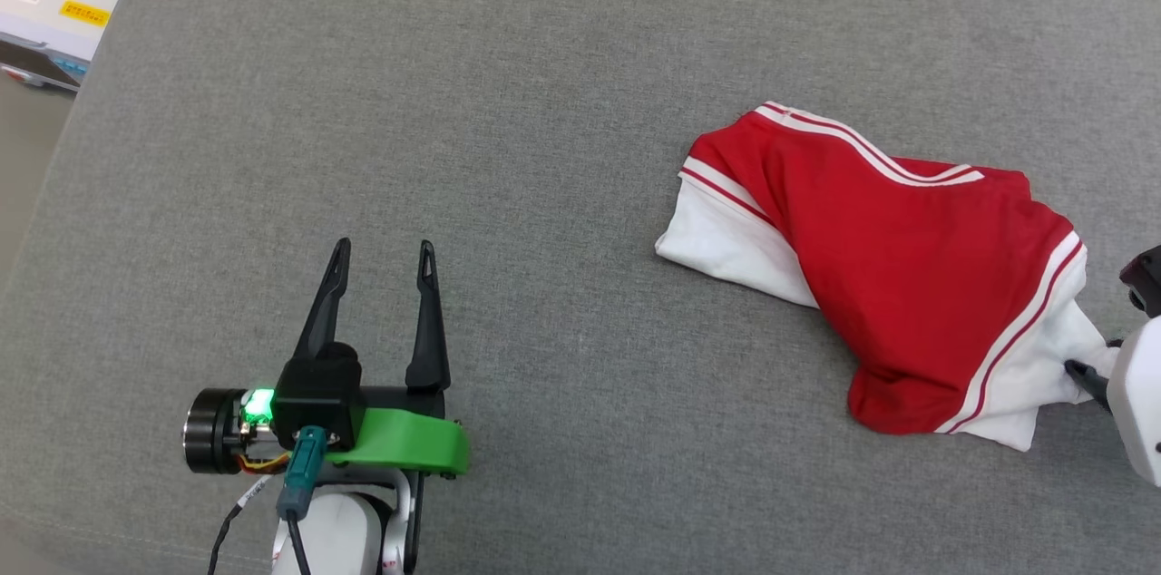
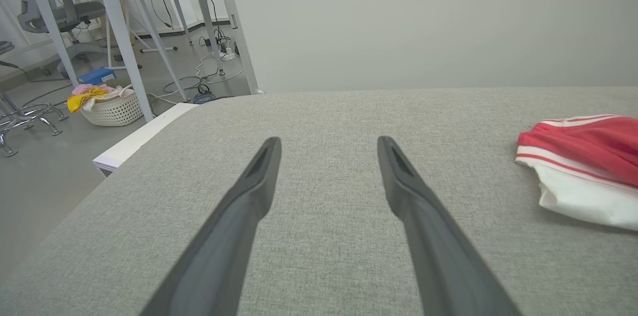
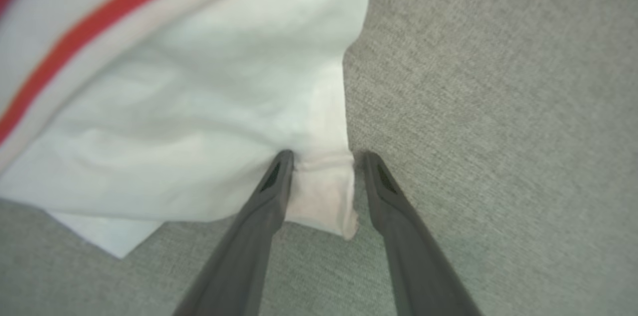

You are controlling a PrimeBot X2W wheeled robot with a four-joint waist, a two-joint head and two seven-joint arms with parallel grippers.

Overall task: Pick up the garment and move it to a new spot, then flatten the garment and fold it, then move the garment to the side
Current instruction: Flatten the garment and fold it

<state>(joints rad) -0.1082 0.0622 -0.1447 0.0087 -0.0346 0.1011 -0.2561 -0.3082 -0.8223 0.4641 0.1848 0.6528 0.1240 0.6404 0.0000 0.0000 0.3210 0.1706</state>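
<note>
Garment (image 1: 898,258) lies crumpled at the right of the grey fabric tabletop (image 1: 544,103), red body up, white sleeves spilling out at both ends. Right hand (image 3: 326,156): fingers partway apart, straddling the edge of the near white sleeve, cloth between them, not visibly pinched. Left hand (image 1: 384,243): wide open, empty, over bare tabletop, well apart from the garment.

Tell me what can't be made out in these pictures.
Whether the right gripper clamps the garment: right wrist view, blurred.
Most of the right gripper: head view, cut off by the right edge.
The garment's underside: head view, folded beneath itself.
Print on the yellow label: head view, too small.
</note>
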